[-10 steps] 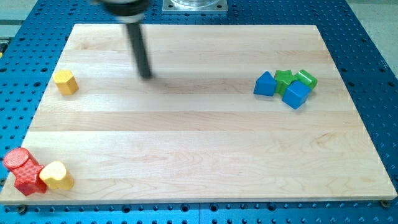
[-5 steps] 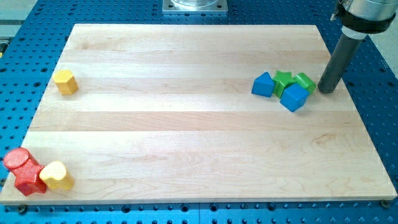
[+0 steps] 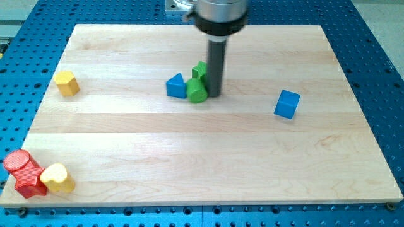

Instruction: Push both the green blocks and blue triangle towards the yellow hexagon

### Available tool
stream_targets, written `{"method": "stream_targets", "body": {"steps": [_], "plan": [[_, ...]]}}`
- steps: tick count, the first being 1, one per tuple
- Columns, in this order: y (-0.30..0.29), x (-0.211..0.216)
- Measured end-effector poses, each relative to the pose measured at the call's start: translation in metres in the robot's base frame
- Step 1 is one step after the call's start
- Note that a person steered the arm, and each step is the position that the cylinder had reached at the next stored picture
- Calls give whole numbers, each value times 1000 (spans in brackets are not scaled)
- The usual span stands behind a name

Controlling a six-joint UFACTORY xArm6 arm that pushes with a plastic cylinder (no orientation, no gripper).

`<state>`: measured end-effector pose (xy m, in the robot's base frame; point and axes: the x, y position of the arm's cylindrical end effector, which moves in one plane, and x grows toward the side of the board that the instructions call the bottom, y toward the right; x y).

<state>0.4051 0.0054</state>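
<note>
My tip (image 3: 213,94) stands near the middle of the wooden board (image 3: 208,170), touching the right side of a green cylinder (image 3: 197,92). A second green block (image 3: 199,69), star-like, sits just above it, partly hidden by the rod. The blue triangle (image 3: 177,86) lies right against their left side. The yellow hexagon (image 3: 66,83) sits far off at the view's left edge of the board.
A blue cube (image 3: 287,104) sits alone at the view's right. At the bottom left corner are a red cylinder (image 3: 17,161), a red block (image 3: 29,181) and a yellow heart (image 3: 57,178).
The rod swept from the view's right to the middle, carrying both green blocks and the blue triangle leftward. The blue cube stayed behind at the right, shifted slightly.
</note>
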Motion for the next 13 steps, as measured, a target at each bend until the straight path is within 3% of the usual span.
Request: {"method": "stream_targets", "body": {"steps": [1,2,3,4,5,7,8,9,10,12,13], "plan": [[-58,2],[-15,18],[-18,111],[-135,211],[-205,196],[-211,164],[-219,123],[-232,146],[-267,134],[-227,78],[-119,80]]}}
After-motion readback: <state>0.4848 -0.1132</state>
